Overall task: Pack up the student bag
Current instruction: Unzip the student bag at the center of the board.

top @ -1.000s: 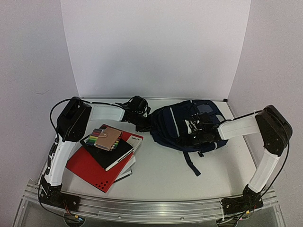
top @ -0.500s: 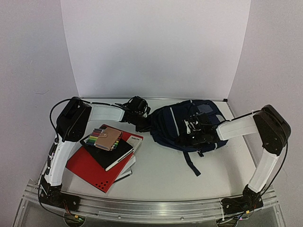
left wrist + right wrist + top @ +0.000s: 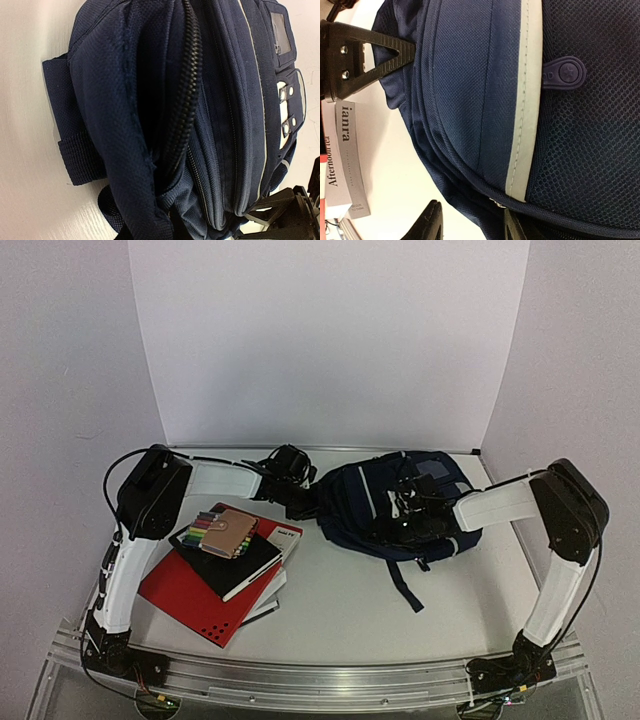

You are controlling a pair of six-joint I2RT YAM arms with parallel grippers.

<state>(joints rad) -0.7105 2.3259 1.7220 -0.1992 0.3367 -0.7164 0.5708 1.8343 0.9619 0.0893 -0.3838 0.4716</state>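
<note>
- We find the student bag (image 3: 352,505) lying on the white table (image 3: 340,620), front face up, between the two arms.
- The left gripper (image 3: 297,495) sits at the bag's left end, touching or all but touching the fabric. Its wrist view shows the tips of its own fingers at the bottom edge, with navy fabric between them.
- That wrist view is filled by the bag's side. A black zip (image 3: 187,95) runs down it and gapes slightly, and the white buckles (image 3: 286,125) show on the bag's front, at the right of that view.
- The right gripper (image 3: 408,515) rests on top of the bag's front. In its wrist view the fingers (image 3: 370,52) stand well apart, with a bulge of navy fabric lying between them.
- A white stripe (image 3: 524,100) and a navy rubber zip pull (image 3: 563,72) lie on the bag just beside that gripper.
- One dark strap (image 3: 403,590) trails from the bag's near edge onto the table.
- A stack of books (image 3: 240,580) lies just left of the bag, apart from it: a red folder (image 3: 185,595) at the bottom, a black notebook (image 3: 235,565) above, a tan case (image 3: 228,532) and coloured pens (image 3: 203,523) on top.
</note>
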